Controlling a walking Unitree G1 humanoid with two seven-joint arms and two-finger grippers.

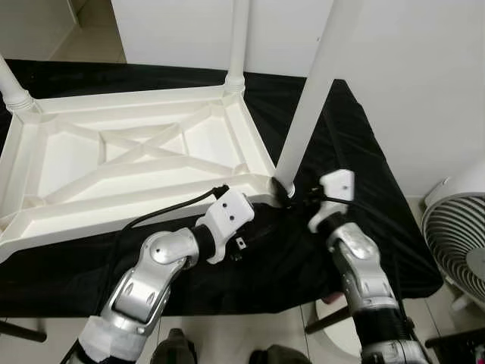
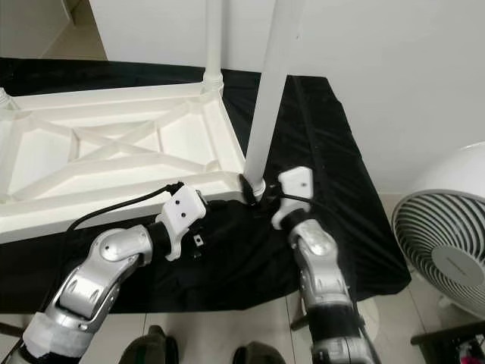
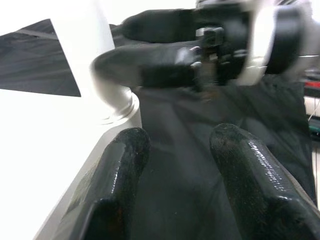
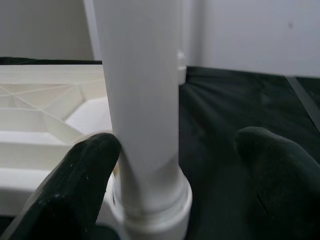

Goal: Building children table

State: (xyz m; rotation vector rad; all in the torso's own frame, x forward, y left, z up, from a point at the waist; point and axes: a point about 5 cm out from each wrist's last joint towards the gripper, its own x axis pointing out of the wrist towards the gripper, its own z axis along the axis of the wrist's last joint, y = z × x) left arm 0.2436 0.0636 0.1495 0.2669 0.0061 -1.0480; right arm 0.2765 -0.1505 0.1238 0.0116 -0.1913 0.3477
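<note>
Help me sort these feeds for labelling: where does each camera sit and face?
Left eye: head, looking down at upturned tabletop, both arms.
Right eye: same scene.
Left wrist: along left gripper toward right gripper.
Right wrist: right gripper's fingers flank leg, apart.
Shared: the leg.

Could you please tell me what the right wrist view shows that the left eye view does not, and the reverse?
Right wrist view alone: the near table leg up close between the right pincer's fingers, one touching its base collar, the other apart. Left eye view alone: the whole upturned white tabletop, the left pincer below its edge, and a fan. Both show that leg, the far leg and the black cloth.
</note>
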